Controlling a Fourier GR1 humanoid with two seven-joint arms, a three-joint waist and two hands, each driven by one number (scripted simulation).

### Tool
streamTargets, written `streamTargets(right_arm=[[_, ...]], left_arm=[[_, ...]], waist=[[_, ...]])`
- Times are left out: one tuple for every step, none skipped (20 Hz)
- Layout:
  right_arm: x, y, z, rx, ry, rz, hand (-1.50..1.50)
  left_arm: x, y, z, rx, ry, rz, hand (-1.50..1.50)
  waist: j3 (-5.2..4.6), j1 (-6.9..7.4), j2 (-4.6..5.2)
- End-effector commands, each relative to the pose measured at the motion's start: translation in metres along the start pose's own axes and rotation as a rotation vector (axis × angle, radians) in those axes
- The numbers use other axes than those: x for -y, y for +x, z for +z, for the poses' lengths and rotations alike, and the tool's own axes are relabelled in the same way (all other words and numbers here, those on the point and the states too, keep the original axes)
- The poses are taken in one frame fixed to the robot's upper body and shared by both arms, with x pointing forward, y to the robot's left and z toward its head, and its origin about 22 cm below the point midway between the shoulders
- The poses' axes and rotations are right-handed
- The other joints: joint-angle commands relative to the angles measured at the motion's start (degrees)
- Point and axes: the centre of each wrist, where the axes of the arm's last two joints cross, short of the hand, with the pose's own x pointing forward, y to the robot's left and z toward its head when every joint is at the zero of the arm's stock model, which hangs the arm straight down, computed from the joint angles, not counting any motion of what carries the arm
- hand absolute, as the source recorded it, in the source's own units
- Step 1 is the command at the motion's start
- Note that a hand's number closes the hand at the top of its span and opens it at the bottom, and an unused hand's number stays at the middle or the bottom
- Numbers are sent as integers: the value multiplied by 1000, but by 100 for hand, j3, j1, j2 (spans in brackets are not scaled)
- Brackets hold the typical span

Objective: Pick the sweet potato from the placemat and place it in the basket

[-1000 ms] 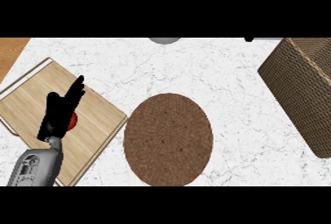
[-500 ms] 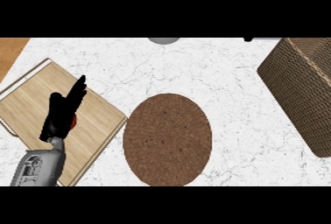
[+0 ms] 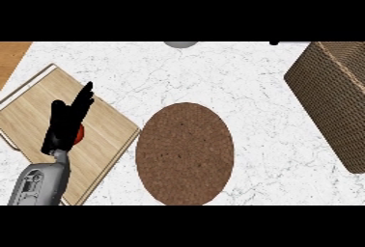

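One hand in view: left hand (image 3: pixel 65 123), fingers straight, hovering over a wooden board (image 3: pixel 107 125). Sweet potato (image 3: pixel 80 134) is a reddish sliver beside the palm, mostly hidden. Likely firm, rounded, light; grasp across its middle. Basket (image 3: pixel 331 96) well apart.

I'm looking down at a kitchen: the table (image 3: pixel 214 77) has a white marble top, a wooden cutting board (image 3: pixel 107 125) lies left of a round brown placemat (image 3: pixel 185 152), and a woven basket (image 3: pixel 335 96) stands to its right.
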Motion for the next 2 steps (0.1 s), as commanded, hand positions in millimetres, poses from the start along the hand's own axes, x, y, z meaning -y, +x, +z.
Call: streamTargets(right_arm=[[44, -27, 21, -13, -45, -43, -150], [53, -26, 23, -29, -45, -57, -150]], left_arm=[[16, 11, 3, 6, -20, 2, 0], [9, 1, 1, 8, 6, -11, 0]], waist=[[19, 33, 13], [15, 37, 28]])
